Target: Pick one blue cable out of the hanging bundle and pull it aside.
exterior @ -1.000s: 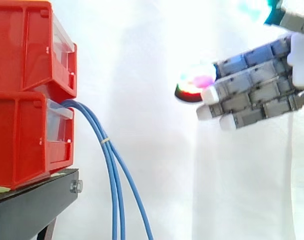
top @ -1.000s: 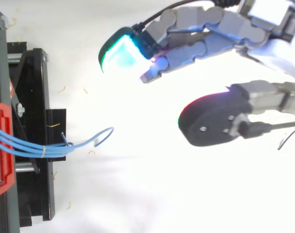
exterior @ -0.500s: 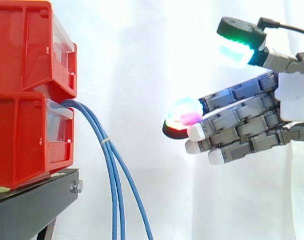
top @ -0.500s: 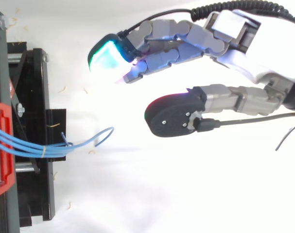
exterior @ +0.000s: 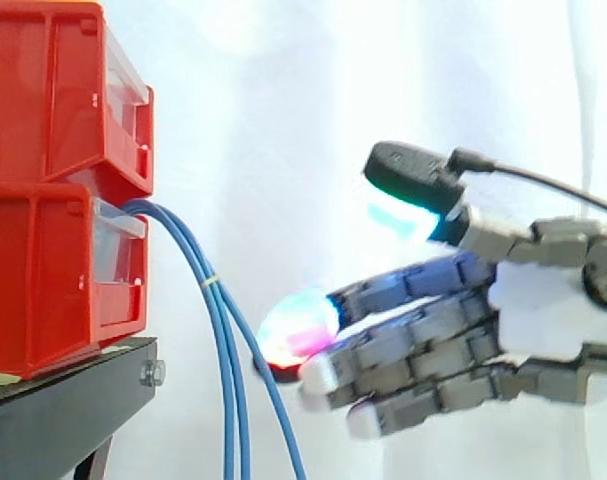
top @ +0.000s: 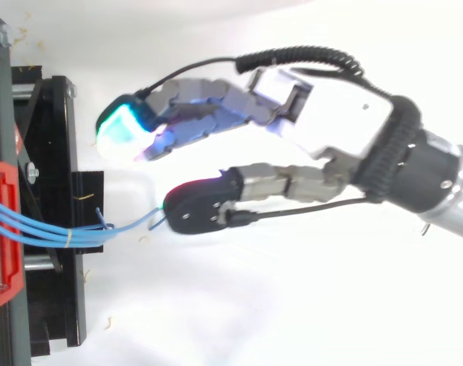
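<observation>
**Blue cables** (exterior: 221, 330) leave the lower red bin (exterior: 43, 290) as one bundle, bound by a pale tie (exterior: 211, 282), and hang in front of the black stand (exterior: 63, 405). Below the tie the outermost cable (exterior: 273, 405) bows away from the others, toward the hand (exterior: 543, 320). Seen from above, one strand (top: 132, 223) arcs out past the stand's edge.

**Hand.** It is spread and holds nothing: the fingers lie nearly straight and close together, with the thumb (exterior: 408, 180) raised well apart above them. The foremost glowing fingertip (exterior: 301, 328) is just beside the outermost cable; whether they touch cannot be told. From above, the dark back of the thumb (top: 197, 212) overlaps the end of the arcing strand. The side view, however, places the thumb higher than the cables and clear of them, against the white curtain (exterior: 283, 120).

**Step in hand (judged).** This is the final approach and the singling-out of one strand.
- The bowed outermost cable looks the best target, taken below the tie, where a gap separates it from its neighbours.
- A fingertip would need to enter that gap from the hand's side, and the thumb then close down onto the same strand.
- The pads are thick, so a shallow, precise entry matters — going too deep would probably gather a second cable.
- The pull should run away from the bins and be gentle, because the tie is likely to drag the whole bundle along.
</observation>
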Robot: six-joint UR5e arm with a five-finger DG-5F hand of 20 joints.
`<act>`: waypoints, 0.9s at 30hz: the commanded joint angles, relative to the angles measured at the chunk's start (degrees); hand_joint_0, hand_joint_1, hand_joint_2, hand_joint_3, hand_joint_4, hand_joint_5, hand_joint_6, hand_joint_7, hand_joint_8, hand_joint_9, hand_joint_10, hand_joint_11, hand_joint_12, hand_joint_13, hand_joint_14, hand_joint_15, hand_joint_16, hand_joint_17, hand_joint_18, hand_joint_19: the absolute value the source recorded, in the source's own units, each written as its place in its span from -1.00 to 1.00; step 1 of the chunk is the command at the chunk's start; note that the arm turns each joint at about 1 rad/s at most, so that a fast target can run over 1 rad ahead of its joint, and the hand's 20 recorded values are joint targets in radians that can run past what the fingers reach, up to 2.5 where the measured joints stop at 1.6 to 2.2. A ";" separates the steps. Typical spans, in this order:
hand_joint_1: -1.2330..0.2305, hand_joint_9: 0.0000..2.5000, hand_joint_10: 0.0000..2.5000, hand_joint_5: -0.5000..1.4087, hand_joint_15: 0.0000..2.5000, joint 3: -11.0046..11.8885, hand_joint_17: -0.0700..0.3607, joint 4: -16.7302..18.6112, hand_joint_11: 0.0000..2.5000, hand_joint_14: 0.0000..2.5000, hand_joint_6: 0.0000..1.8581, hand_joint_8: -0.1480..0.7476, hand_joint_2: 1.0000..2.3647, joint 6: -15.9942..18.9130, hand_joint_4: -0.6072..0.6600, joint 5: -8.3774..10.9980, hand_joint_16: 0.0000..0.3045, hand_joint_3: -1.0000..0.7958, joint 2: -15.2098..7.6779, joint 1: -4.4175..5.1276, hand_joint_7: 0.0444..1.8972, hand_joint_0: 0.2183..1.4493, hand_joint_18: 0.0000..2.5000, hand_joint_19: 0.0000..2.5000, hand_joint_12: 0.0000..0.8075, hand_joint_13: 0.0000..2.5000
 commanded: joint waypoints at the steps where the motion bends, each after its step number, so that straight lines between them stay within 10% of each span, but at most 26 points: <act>1: -0.01 -0.46 -1.00 -0.66 -0.82 3.27 -0.07 0.34 -0.84 -0.99 -0.46 0.05 -1.00 0.75 0.60 -0.62 -0.62 -0.40 -3.62 0.06 -0.22 -0.51 -0.59 -0.72 -0.09 -0.57; 7: 0.00 -0.46 -1.00 -0.65 -0.81 6.44 -0.07 0.87 -0.84 -0.99 -0.46 0.05 -1.00 3.03 0.62 -2.11 -0.62 -0.41 -7.58 0.32 -0.21 -0.51 -0.58 -0.71 -0.09 -0.57; 19: -0.01 -0.42 -1.00 -0.62 -0.80 6.79 -0.07 8.08 -0.82 -0.99 -0.46 0.07 -1.00 1.80 0.69 -2.64 -0.62 -0.41 -9.69 3.14 -0.12 -0.51 -0.54 -0.70 -0.09 -0.53; 27: -0.03 -0.37 -0.99 -0.58 -0.79 6.88 -0.08 8.43 -0.80 -0.99 -0.46 0.06 -1.00 2.60 0.62 -3.43 -0.63 -0.40 -9.60 3.31 0.10 -0.48 -0.50 -0.69 -0.10 -0.49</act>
